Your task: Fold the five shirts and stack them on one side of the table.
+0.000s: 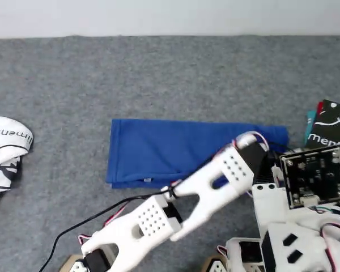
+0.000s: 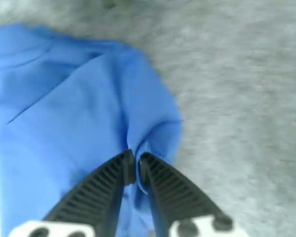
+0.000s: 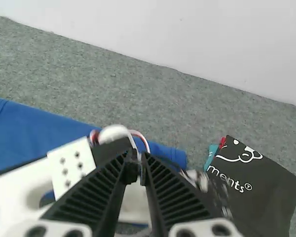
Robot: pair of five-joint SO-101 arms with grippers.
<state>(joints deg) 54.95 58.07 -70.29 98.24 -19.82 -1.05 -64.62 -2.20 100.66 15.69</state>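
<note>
1. The blue shirt [image 1: 158, 153] lies in the middle of the grey tabletop [image 1: 175, 79], folded into a long flat strip. The left arm [image 1: 215, 175] reaches slantwise across to its right-hand end.
2. The left claw [image 2: 136, 160] is clamped on a pinch of blue cloth at the rounded end of the strip. The fabric gathers into a small ridge between the jaws.
3. The right claw [image 3: 136, 160] has its jaws together on nothing. It is held above the tabletop, near the black shirt [image 3: 251, 182].
4. Handling, as a judgement:
   - The shirt is light, soft and limp, so it will sag from a single pinch instead of keeping its shape.
   - The folded layers can slide apart, so the hold should go through every layer, close to an edge or corner.
   - Taking the other corner of the same end with the second claw would keep the end square during a fold.
   - The rough tabletop will likely drag on the cloth, so lifting suits it better than pulling it flat.
5. What each view adds:
   - The high view shows the whole strip, a crumpled white shirt [image 1: 3, 150] at the left edge, and the black shirt at the right edge. The wrist hides the grip itself there.
   - The left wrist view shows the pinch plainly.
   - The right wrist view shows teal and red edges peeping out beside the black shirt.
</note>
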